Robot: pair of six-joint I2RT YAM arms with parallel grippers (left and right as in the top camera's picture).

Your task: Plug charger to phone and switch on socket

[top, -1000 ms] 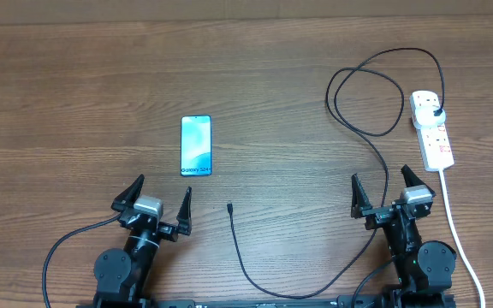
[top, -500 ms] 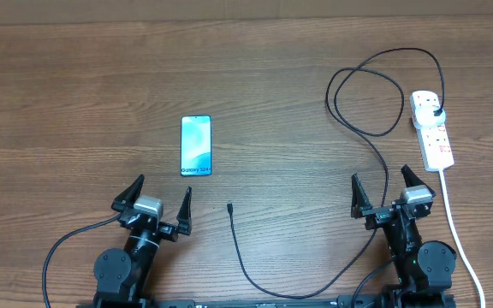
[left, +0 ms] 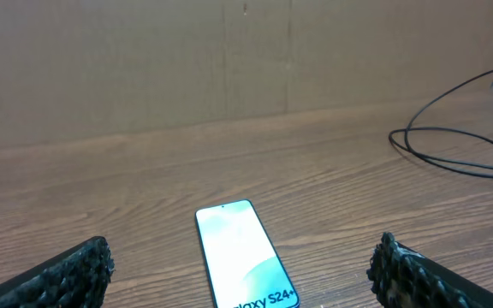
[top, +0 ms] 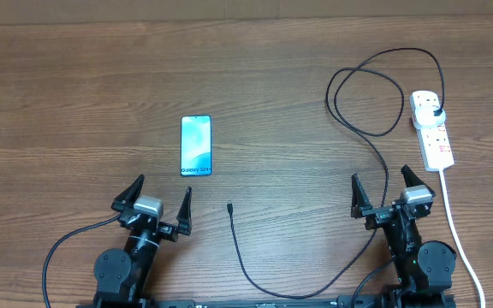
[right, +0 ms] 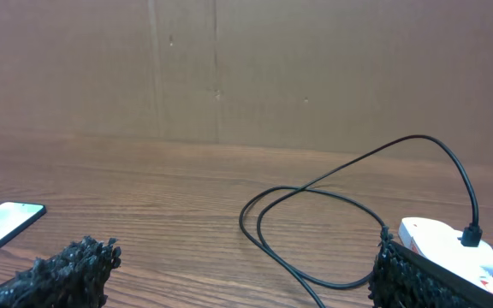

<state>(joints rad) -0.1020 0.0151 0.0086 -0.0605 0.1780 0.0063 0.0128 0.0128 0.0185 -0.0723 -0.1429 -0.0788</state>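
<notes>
The slim rectangular phone (top: 196,146) is laid flat, glossy teal screen up, on the wood-grain table (top: 75,103), ahead of the left gripper (top: 163,186). The thin black charger (top: 230,207) is looped across the table; its small tip is left near the phone, not touching it, and its black plug (top: 436,112) is seated in the white, elongated socket (top: 432,137) at the far right. The switch positions are perhaps too small to be read. Both the left and right gripper (top: 381,175) are spread wide, with nothing held between the textured fingers.
</notes>
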